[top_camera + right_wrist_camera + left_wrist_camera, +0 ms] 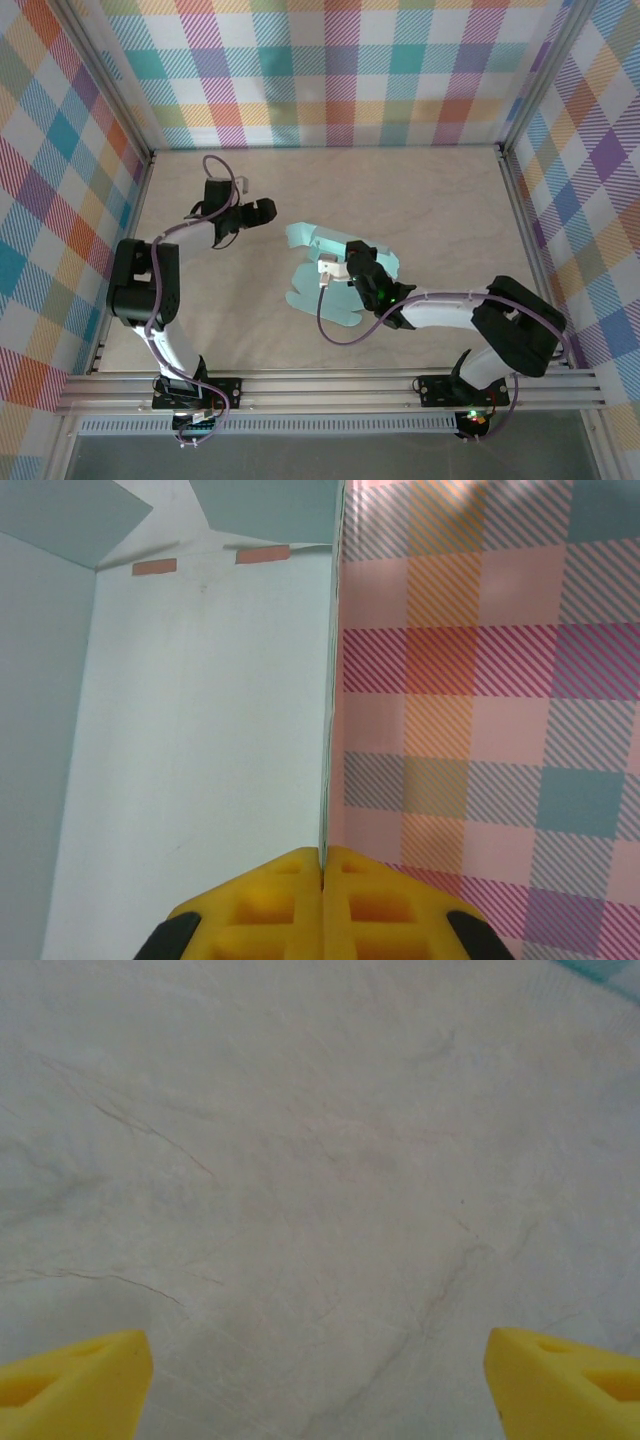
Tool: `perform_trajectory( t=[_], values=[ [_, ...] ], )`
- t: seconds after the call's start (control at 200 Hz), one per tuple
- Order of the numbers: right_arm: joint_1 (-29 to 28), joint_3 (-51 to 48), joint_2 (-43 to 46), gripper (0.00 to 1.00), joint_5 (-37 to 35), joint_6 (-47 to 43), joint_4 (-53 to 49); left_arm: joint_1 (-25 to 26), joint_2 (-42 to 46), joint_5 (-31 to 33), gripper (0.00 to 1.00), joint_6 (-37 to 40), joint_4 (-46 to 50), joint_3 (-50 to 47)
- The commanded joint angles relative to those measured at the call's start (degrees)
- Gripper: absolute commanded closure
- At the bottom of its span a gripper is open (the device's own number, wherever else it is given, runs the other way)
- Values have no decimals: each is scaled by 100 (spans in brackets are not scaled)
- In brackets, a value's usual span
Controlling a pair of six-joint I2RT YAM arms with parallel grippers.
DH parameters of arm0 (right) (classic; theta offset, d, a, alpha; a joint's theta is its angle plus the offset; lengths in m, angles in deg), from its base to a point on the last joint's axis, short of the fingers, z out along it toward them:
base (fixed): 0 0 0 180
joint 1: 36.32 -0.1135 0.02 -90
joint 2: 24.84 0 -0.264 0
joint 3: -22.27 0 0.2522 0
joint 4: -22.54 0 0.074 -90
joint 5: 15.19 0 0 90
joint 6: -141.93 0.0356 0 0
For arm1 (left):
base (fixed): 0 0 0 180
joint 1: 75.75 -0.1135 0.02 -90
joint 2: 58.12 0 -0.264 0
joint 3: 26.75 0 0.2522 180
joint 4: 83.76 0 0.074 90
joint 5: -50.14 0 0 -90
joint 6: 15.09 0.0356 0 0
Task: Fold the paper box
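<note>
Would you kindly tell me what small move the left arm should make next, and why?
Probably swing the left gripper rightward to the pale mint-blue card paper box: its yellow fingers stand apart over bare marbled table, while the right gripper alone is shut on one thin panel edge.

The left end effector [320, 1385] is seen held open over the table [300, 1160], with nothing between its jaws. Its two yellow fingertips [75, 1380] are cut off by the lower edge, one in each bottom corner, well apart. The table is shown as a pale, marble-like surface crossed by faint grey veins and thin scratches. A thin teal sliver [605, 972] is caught in the top right corner, too little to be identified
</note>
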Motion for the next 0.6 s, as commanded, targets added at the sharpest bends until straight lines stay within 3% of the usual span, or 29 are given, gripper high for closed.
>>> perform_trajectory(
  t=[0.0,0.29,0.595],
  values=[
    [-62,-104,-269,100,-186,-358,923,139,-307,-229,17,-104,644,373],
    [-79,-145,-707,100,-277,-441,1426,369,-770,-381,19,-49,988,894],
    [-79,-188,-809,100,-305,-464,1569,597,-1089,-631,33,126,1092,1204]
  ],
)
